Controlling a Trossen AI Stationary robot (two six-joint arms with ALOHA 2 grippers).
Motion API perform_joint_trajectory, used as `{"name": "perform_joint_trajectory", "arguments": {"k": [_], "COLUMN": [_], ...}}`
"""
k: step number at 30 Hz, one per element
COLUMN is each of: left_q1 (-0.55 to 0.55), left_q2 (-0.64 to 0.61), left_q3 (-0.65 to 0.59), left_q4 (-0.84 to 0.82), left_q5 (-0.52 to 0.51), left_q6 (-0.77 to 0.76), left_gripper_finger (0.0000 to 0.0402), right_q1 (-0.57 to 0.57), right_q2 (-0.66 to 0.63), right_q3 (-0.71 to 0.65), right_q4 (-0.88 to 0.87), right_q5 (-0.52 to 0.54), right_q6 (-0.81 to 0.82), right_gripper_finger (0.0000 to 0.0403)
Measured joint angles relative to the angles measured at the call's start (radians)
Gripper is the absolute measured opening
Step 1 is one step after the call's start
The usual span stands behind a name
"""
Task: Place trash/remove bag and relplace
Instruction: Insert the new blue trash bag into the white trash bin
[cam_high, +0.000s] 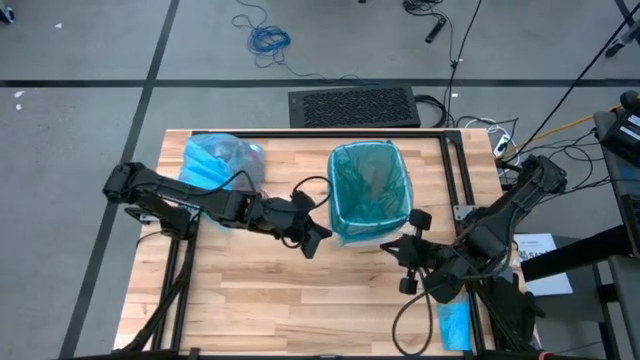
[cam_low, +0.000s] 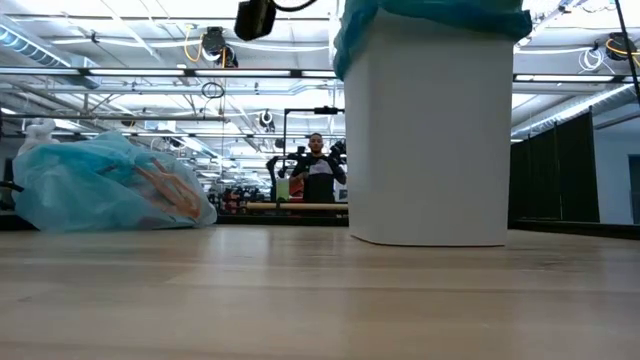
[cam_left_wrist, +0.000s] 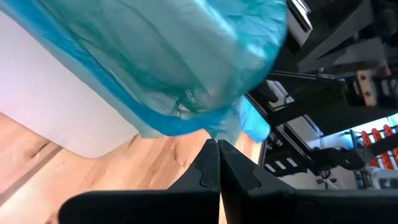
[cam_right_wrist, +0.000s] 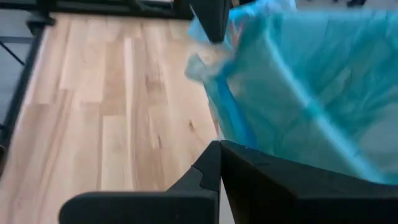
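Grey concrete floor surrounds a pale wooden slatted table (cam_high: 250, 290) that fills the lower middle of the high view. At the table's upper left lies the filled, translucent light sky-blue plastic bag (cam_high: 215, 162), crumpled in a heap; in the low view it sits at the left, with brownish and reddish shapes showing faintly through the film, too blurred to identify.

To its right, the left gripper (cam_high: 315, 238) hangs just left of the white plastic bin (cam_low: 428, 130), its two dark fingers pressed together on nothing. It is well apart from the sky-blue bag and close beside the bin's lower left corner; its wrist view shows the fingertips (cam_left_wrist: 217, 149) meeting just under the hanging hem of the liner.

At frame centre the bin wears a teal-green plastic liner (cam_high: 370, 190) folded over its rim. What lies inside is hard to make out.

Right of the bin, the right gripper (cam_high: 412, 232) sits near the bin's lower right corner, fingers likewise closed and empty, pointing toward the liner's edge in its own wrist view.

At the lower right edge of the table a small bright-blue roll (cam_high: 455, 325) lies partly hidden by the right arm.

Far behind the table in the low view, a person (cam_low: 318, 172) stands, small and indistinct. No writing can be read anywhere.
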Motion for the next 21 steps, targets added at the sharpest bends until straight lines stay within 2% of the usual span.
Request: {"name": "perform_joint_trajectory", "arguments": {"k": [3,7,10,13,16,21], "left_q1": [-0.011,-0.028,-0.041,-0.053,-0.055,-0.054], "left_q2": [-0.014,-0.031,-0.05,-0.06,-0.064,-0.055], "left_q3": [0.0,0.0,0.0,0.029,0.072,0.098], "left_q4": [-0.006,-0.013,0.029,0.077,0.108,0.084], "left_q5": [0.001,-0.003,-0.065,-0.139,-0.154,-0.134], "left_q6": [0.0,0.0,0.033,0.132,0.257,0.432], "left_gripper_finger": [0.0,0.0,0.0,0.0,0.0,0.0], "right_q1": [-0.001,-0.014,-0.081,-0.179,-0.302,-0.593], "right_q2": [0.0,-0.004,-0.036,-0.104,-0.179,-0.256], "right_q3": [0.061,0.153,0.196,0.199,0.2,0.2], "right_q4": [-0.022,-0.13,-0.25,-0.261,-0.224,-0.22], "right_q5": [0.016,0.099,0.133,0.125,0.05,-0.195], "right_q6": [-0.055,-0.046,0.055,0.075,0.036,-0.102], "right_gripper_finger": [0.0,0.0,0.0,0.0,0.0,0.002]}}
